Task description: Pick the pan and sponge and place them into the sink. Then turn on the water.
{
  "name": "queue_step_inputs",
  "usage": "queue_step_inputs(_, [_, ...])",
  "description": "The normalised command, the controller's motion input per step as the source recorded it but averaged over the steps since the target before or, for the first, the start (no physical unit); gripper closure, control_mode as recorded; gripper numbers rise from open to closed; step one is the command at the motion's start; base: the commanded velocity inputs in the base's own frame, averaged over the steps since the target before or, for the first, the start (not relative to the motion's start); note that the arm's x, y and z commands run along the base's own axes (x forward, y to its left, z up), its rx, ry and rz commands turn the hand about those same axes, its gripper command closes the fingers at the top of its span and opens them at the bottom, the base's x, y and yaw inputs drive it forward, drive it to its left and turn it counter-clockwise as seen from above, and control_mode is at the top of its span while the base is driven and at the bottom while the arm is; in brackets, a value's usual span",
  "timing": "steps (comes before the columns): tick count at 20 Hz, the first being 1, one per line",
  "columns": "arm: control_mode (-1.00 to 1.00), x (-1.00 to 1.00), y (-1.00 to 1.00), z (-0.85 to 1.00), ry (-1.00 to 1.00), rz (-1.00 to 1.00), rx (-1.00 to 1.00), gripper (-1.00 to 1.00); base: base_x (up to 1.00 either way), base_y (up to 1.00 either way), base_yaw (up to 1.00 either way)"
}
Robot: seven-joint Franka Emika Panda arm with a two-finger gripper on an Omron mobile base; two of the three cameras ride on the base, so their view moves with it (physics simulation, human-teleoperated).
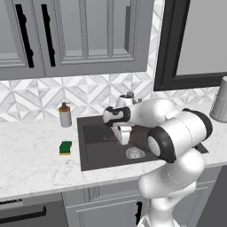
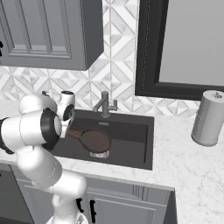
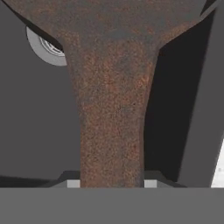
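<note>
The gripper (image 3: 112,183) pinches the pan (image 2: 94,140) by its handle over the sink (image 2: 146,148) drain, while the sponge (image 1: 65,147) waits on the counter (image 1: 31,155) and no water runs.

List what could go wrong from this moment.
1. The gripper is shut on the handle of the pan, which hangs low over the drain in the sink. Letting go too early could drop it hard or leave it tilted against the wall.
2. Lifting the arm out carelessly might clip the faucet, which stands close behind.
3. The sponge lies on the counter left of the sink; a sloppy reach could push it off.
</note>
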Motion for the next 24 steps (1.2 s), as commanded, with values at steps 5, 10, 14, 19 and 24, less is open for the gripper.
queue_step_inputs(5, [-1.0,0.18,-0.21,-0.58,0.0,-0.06,0.0,1.0,0.0,0.0,0.0])
queue_step_inputs(10, [-1.0,0.17,-0.01,-0.73,0.0,-0.03,-0.01,1.0,0.0,0.0,0.0])
queue_step_inputs(14, [-1.0,0.18,0.0,-0.75,0.0,0.0,-0.06,1.0,0.0,0.0,0.0])
queue_step_inputs(19, [-1.0,0.22,0.0,-0.59,0.0,0.0,-0.09,1.0,0.0,0.0,0.0])
queue_step_inputs(24, [-1.0,0.36,0.04,-0.47,0.0,0.0,-0.07,1.0,0.0,0.0,0.0])
